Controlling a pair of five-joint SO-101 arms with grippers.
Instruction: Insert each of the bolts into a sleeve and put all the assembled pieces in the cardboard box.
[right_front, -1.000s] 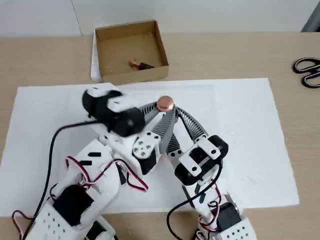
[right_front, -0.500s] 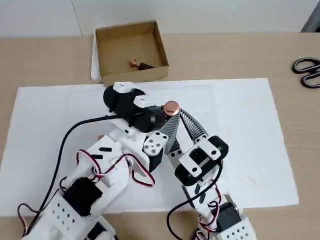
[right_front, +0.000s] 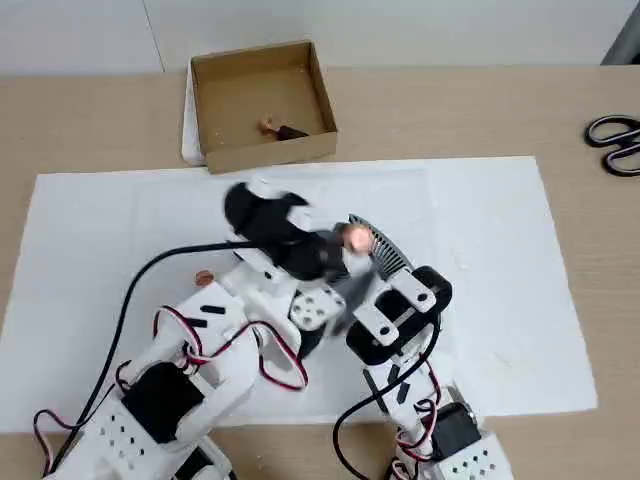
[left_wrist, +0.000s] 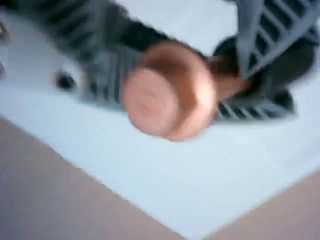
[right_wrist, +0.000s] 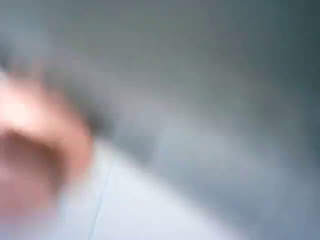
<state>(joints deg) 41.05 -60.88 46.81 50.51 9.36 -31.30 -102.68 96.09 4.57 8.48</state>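
Swinging toward 3 o'clock, the left arm (right_front: 200, 350) has brought its black wrist over the middle of the sheet. The bolt (right_front: 350, 238) has slid toward 5 o'clock with the left arm. A small copper piece (right_front: 204, 278) now lies uncovered on the paper, at 9 o'clock from the bolt.

The wooden surface (right_front: 480, 110) carries a white paper sheet (right_front: 480, 260) under both arms, and a pale wall (right_front: 400, 30) closes the 12 o'clock edge. The cardboard box (right_front: 262, 150) sits on bare wood at 11 o'clock from the bolt, with one assembled piece (right_front: 280, 129) near its 5 o'clock corner. Scissors (right_front: 615, 143) lie at the far 3 o'clock edge.

From above the bolt is a blurred copper dot. The left wrist view shows its round head face-on, with the shank pinched between two ribbed grey fingers (left_wrist: 270, 30) above the sheet. The right wrist view gives a copper smear (right_wrist: 35, 145) against grey, too blurred to read. The right claw is open around the bolt. Whether the left claw (right_front: 338, 250) grips anything I cannot tell.
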